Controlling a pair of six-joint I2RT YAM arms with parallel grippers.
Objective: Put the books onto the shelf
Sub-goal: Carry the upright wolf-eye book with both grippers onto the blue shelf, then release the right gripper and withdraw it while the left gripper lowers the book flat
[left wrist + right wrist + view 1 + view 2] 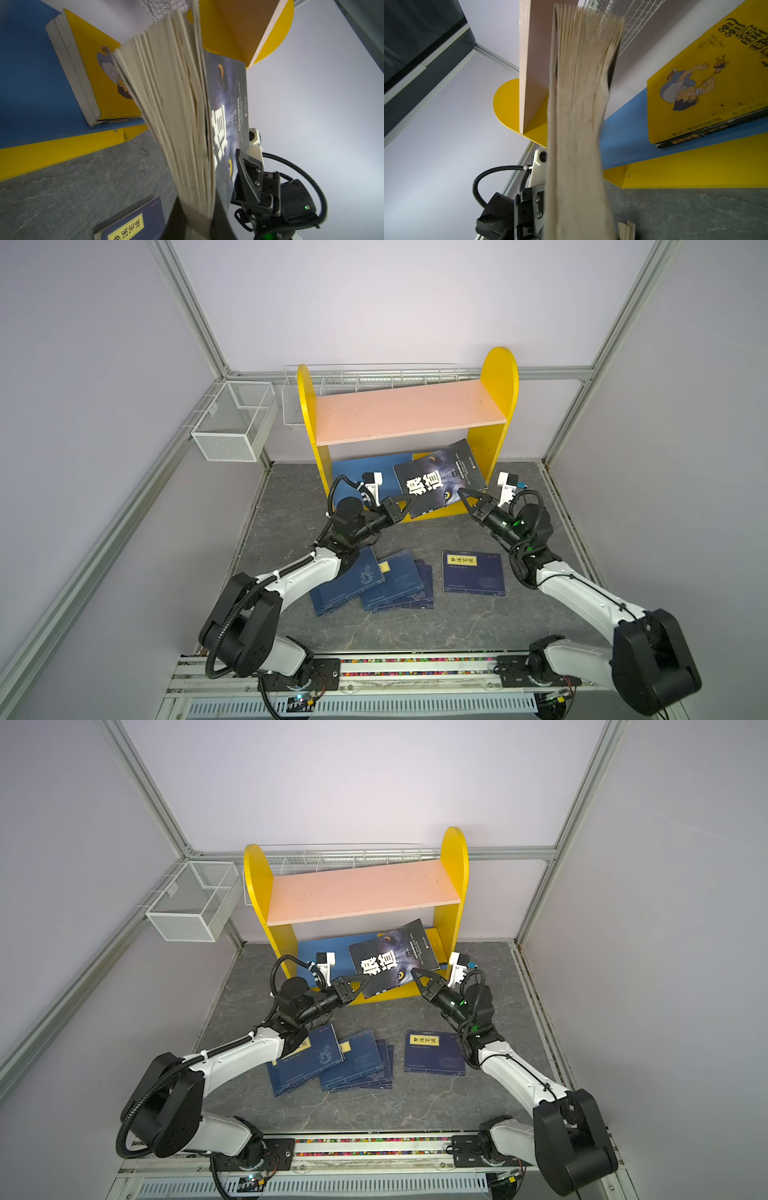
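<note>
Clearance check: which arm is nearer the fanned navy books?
Left. The left arm crosses over the fanned navy books; the right arm sits beyond the lone navy book.

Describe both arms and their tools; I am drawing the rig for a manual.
The left arm and right arm have white link shells and black round joints. A black ribbed cable hose loops along the left arm. The left tool and right tool are black, triangular and open-framed. A white camera mount sits behind each; a green light glows on the right wrist.
</note>
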